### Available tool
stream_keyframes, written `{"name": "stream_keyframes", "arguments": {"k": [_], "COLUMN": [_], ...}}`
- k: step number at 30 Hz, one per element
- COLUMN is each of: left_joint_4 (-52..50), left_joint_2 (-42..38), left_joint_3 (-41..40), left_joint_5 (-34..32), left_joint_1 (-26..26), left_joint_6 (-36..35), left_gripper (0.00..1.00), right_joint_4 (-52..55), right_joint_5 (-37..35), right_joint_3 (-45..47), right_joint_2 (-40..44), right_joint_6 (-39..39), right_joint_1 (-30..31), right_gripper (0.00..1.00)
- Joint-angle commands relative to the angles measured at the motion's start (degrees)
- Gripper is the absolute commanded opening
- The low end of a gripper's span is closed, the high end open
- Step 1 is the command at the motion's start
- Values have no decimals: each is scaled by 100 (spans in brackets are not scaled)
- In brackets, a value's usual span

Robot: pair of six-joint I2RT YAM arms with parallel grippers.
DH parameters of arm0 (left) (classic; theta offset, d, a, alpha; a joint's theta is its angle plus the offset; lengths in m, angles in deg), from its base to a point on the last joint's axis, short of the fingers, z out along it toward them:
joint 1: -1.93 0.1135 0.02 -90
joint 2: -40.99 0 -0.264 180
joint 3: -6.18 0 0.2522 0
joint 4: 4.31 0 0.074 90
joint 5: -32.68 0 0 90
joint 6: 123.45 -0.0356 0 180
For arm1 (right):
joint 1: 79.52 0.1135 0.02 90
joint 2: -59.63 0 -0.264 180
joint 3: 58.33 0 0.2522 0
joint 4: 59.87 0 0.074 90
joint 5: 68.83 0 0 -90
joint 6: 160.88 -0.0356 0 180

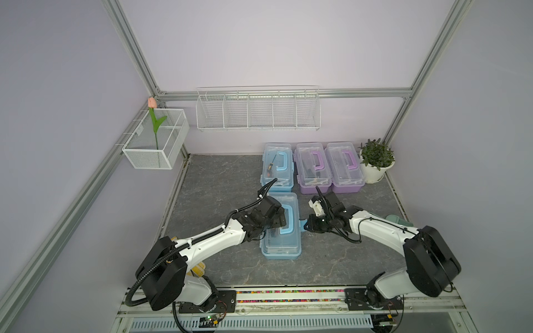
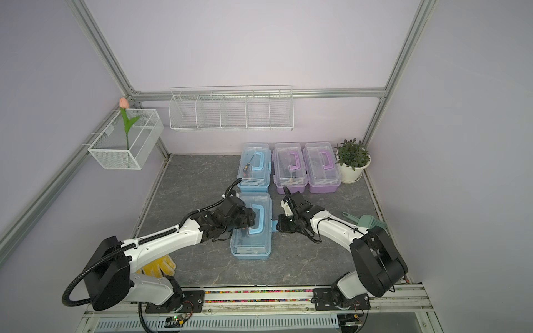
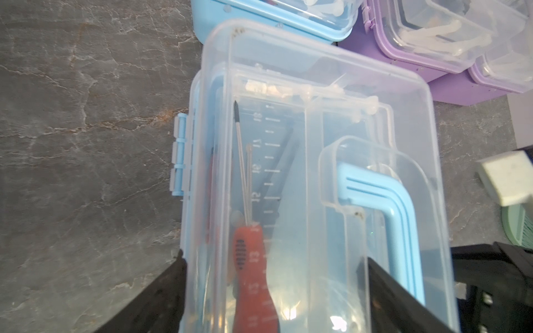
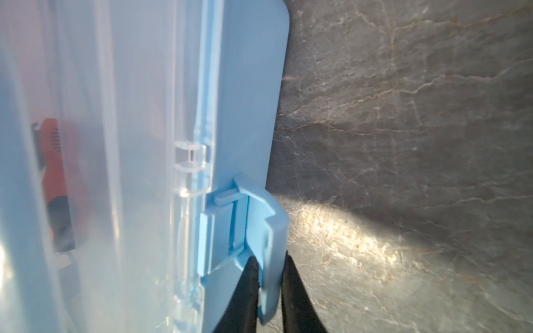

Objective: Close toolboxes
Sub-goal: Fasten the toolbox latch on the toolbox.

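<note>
Latching near blue toolbox (image 1: 281, 248), mid-frame in a top view.
R gripper (image 4: 271, 259) pinches latch (image 4: 259, 219); L gripper (image 1: 282, 221) spread over lid (image 3: 317, 86). Prob. light, stiff, slick plastic: grab latch tab.

The light blue toolboxes (image 1: 284, 245) and purple toolboxes (image 1: 313, 170) are topped by clear lids (image 3: 317, 86) (handles (image 3: 403, 230) colour-matched); the tabletop (image 1: 219, 184) is veined grey.

Only one marking could be read, in the left wrist view: a graduated scale (image 3: 268, 170) lying under the clear lid of the nearest light blue toolbox (image 3: 360, 86). It bore tick marks and sideways numerals — 18, 17, 16, 15 and 13 among them — the lower ones blurred.
</note>
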Motion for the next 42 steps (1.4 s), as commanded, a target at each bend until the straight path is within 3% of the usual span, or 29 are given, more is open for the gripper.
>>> {"name": "stream_keyframes", "arguments": {"k": [1,14,17,21,42], "left_joint_4": [-883,-905,-909,-921,-909], "left_joint_2": [294,259,272,319,303], "left_joint_3": [-350,-347,-328,-299,-301], "left_joint_5": [420,411,412,425,429], "left_joint_1": [-137,-136,-138,-136,-138], "left_joint_6": [-80,-94,-94,-100,-102], "left_gripper": [91,91,91,91,91], "right_joint_4": [271,495,265,-92,-755], "right_joint_5": [-20,145,480,789,1136], "right_joint_3": [-127,-142,-65,87,268], "right_joint_2": [248,841,907,1004,726], "right_joint_6": [198,316,282,113,-186], "right_joint_1": [-57,-115,-126,-184,-243], "right_gripper": [14,15,27,29,17]}}
